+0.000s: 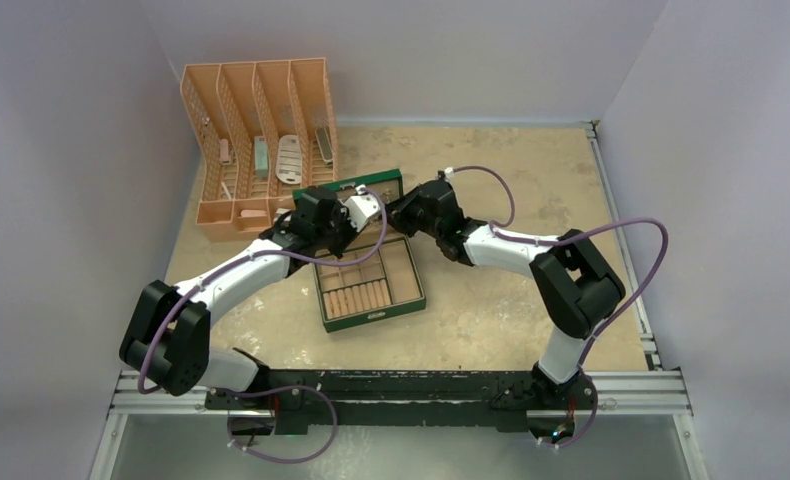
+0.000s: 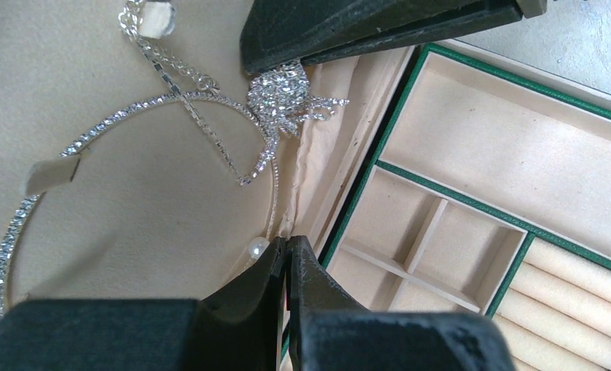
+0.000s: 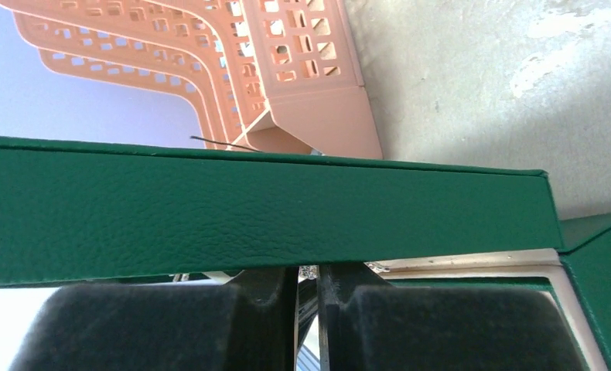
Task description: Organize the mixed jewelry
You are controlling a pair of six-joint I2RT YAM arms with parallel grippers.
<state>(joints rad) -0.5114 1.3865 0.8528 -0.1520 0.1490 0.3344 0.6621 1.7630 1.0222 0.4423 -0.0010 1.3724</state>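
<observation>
Mixed jewelry [image 2: 275,116] lies against the cream lining of the raised lid [image 3: 248,209] of a green box [image 1: 371,315], which sits open near the middle of the sandy counter [image 1: 511,170]. In the left wrist view the pieces fill the upper left of the frame. A thin rhinestone hoop [image 2: 144,104] curves in a wide arc down to the lower left edge, and a fine chain [image 2: 159,58] crosses it on a slant. A glittering cluster [image 2: 281,86] sits at top centre, and a single pearl [image 2: 257,247] lies low in the frame. The left pincer [image 2: 287,251] rises from the bottom centre of that view with its fingers pressed together on nothing, the tips just beside the pearl. The right pincer [image 3: 308,282] reaches over the lid's right edge. Its fingers stand almost together, and they appear to pinch the glittering cluster, though the tips hide the contact itself. To the right of the lid, the box's tray shows open cream compartments and a row of padded ring rolls [image 2: 573,309] at the lower right. In the overhead view both arms meet at the lid, and a peach slotted organizer [image 1: 256,110] stands at the upper left, behind the box.
</observation>
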